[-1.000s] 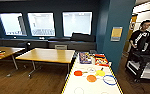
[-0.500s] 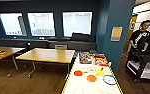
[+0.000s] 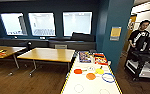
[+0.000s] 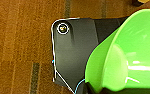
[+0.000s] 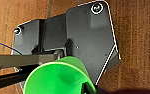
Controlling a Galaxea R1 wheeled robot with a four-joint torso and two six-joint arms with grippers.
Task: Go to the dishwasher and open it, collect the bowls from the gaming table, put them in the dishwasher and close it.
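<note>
The gaming table (image 3: 73, 86) with its pale cream top stretches away from me at the bottom of the head view. On it lie a red bowl (image 3: 77, 71), an orange bowl (image 3: 90, 76), a yellow bowl (image 3: 99, 71) and a blue-rimmed bowl (image 3: 108, 77). A bright green bowl (image 4: 126, 55) hangs close to my left wrist above the brown floor. Another green bowl (image 5: 57, 77) hangs by my right wrist above the same floor. Each bowl seems held by that arm's gripper. The dishwasher is out of view.
Game boxes (image 3: 84, 57) lie at the table's far end. Two wooden tables (image 3: 47, 54) stand to the left on dark flooring. A teal pillar (image 3: 113, 32) rises right of the table. Beyond it a person (image 3: 140, 37) stands behind a dark cart (image 3: 143, 63).
</note>
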